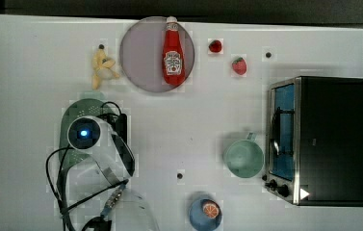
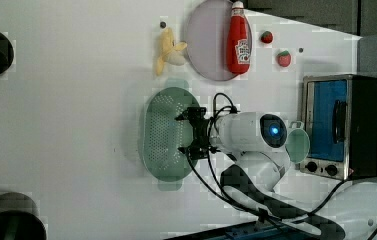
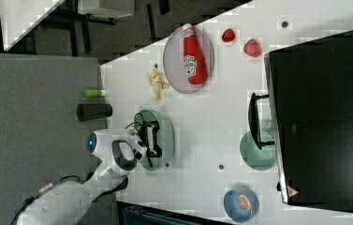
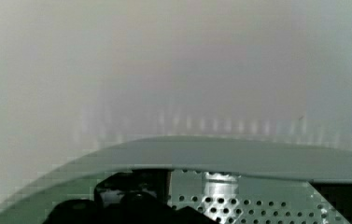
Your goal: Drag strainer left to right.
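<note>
Strainer [image 4: 239, 156] rim crosses the lower part of the wrist view; the tool [image 2: 192, 134], spread wide inside it, could slip over the rim when dragging.

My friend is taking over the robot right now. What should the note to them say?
End effector: open, holding nothing, over the strainer's bowl.
Strainer: on the white table, at the top view's left, below the banana toy, across from the mug and toaster oven.
Done: arm positioned at the strainer.
Left: hook the strainer and drag it toward the top view's right.
</note>
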